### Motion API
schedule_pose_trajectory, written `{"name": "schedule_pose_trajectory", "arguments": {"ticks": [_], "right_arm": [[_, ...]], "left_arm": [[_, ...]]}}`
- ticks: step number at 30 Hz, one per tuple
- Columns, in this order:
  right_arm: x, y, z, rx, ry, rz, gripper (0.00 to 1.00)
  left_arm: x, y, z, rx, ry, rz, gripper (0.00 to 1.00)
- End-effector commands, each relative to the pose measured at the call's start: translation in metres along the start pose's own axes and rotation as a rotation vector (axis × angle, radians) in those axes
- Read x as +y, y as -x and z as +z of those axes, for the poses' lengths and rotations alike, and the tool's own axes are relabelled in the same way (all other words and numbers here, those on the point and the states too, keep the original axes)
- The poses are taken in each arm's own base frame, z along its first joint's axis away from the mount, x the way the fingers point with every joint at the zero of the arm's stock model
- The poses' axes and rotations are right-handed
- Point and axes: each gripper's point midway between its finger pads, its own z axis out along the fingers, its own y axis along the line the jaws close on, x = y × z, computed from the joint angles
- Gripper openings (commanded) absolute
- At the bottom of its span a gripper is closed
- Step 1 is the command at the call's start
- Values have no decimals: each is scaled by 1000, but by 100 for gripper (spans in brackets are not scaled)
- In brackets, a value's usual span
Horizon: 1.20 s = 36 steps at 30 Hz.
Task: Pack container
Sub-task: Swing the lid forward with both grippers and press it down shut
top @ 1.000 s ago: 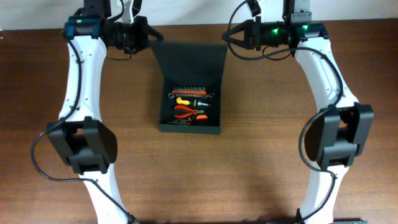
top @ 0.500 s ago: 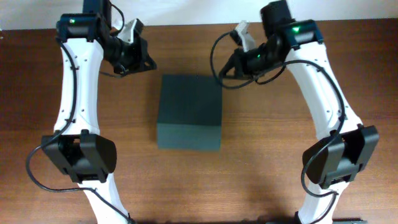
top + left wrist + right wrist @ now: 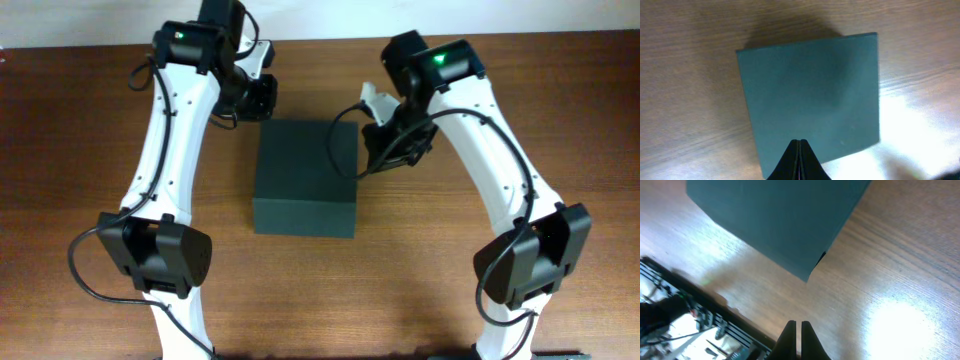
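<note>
The dark green-black container (image 3: 305, 178) sits in the middle of the wooden table with its flap lid down, so what is inside is hidden. It fills the middle of the left wrist view (image 3: 810, 95) and the top of the right wrist view (image 3: 775, 215). My left gripper (image 3: 262, 104) is shut and empty, hovering just beyond the box's far left corner; its fingers (image 3: 799, 152) show pressed together over the lid's edge. My right gripper (image 3: 373, 158) is shut and empty beside the box's right side, its tips (image 3: 796, 330) over bare wood.
The table's far edge meets a white wall (image 3: 320, 18) behind both arms. The arm bases stand at the front left (image 3: 155, 255) and front right (image 3: 525, 260). A dark metal frame with cables (image 3: 680, 325) shows past the table edge in the right wrist view.
One second ago the lid stood open with hand tools visible inside; it is now down. Both grippers have moved from the back corners in toward the box.
</note>
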Motion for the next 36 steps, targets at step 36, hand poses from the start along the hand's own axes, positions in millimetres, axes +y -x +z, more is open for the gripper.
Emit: {"name": "schedule_pose_trajectory", "arguments": {"ticks": [36], "right_arm": [[-17, 41, 160, -219, -267, -259, 4]], "left_arm": [[38, -73, 133, 234, 58, 40, 3]]}}
